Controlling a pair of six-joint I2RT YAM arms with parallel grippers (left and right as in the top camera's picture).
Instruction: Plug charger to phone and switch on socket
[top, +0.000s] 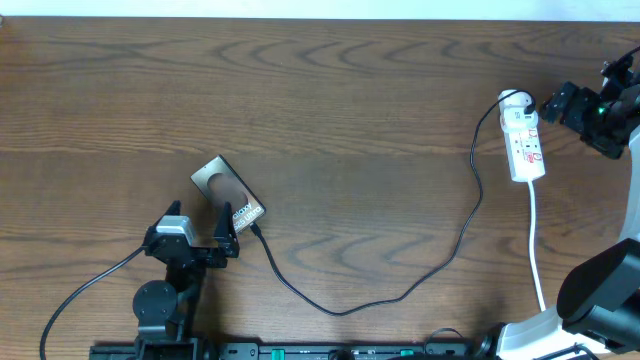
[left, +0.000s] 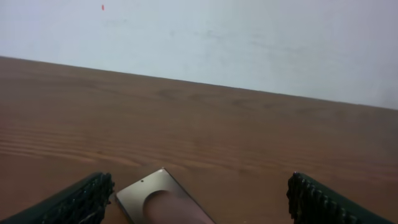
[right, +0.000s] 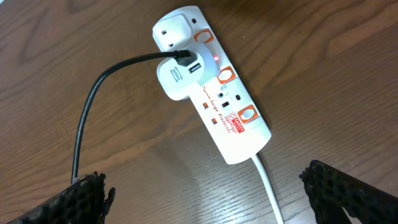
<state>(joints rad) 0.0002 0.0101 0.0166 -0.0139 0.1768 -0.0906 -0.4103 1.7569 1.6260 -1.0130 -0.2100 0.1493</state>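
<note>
Two arms, jaws wide: left arm at phone, right arm beside socket.

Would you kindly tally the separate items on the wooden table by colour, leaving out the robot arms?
White: 1 (oblong plastic power strip, its lead and plugged-in white fittings counted with it)
Black: 1 (long thin charger cable)
Dark brownish: 1 (flat glossy rectangular phone)
Total: 3
</note>
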